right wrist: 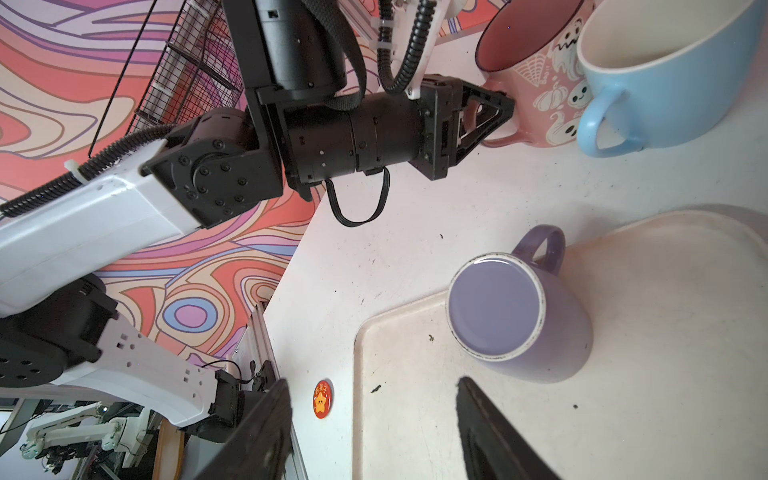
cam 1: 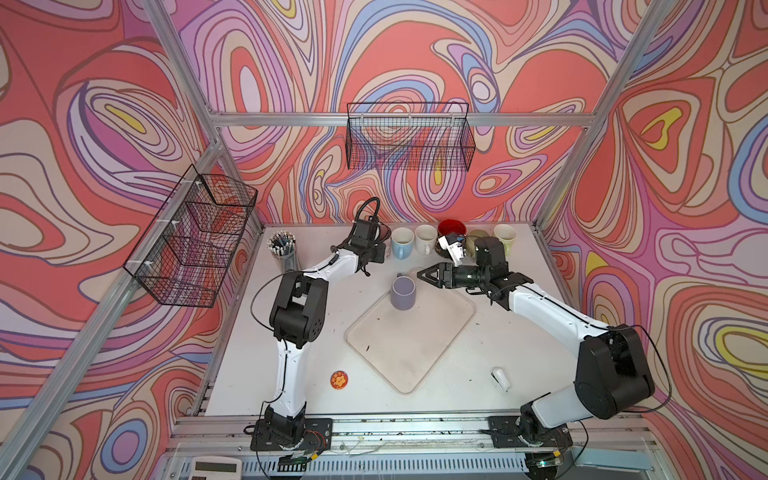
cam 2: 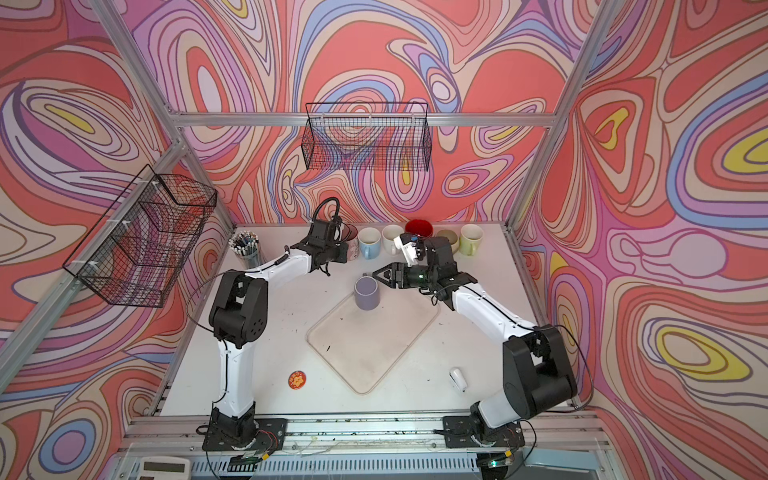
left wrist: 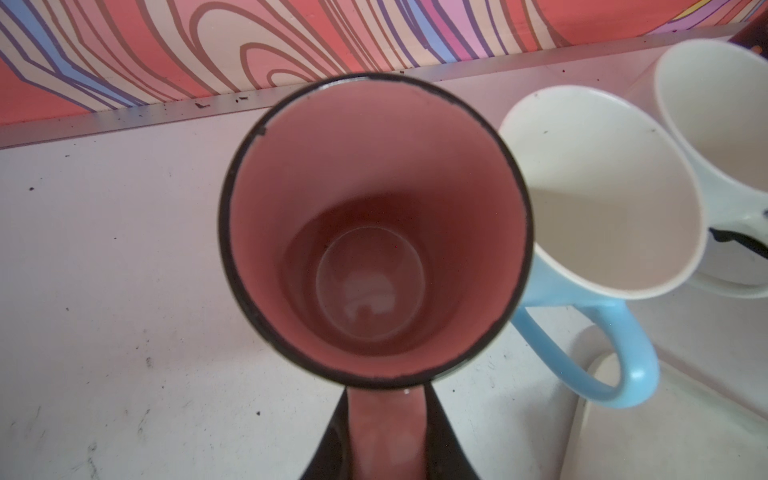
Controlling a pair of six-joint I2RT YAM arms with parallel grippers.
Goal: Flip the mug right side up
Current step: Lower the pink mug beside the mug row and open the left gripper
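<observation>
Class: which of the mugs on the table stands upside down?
The purple mug on the tray: its base faces up, whereas the back-row mugs show open mouths.

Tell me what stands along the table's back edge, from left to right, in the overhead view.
Clear cup of pens → pink ceramic mug → light blue ceramic mug → white ceramic mug → dark mug with a red inside → olive green ceramic mug → pale yellow-green ceramic mug.
</observation>
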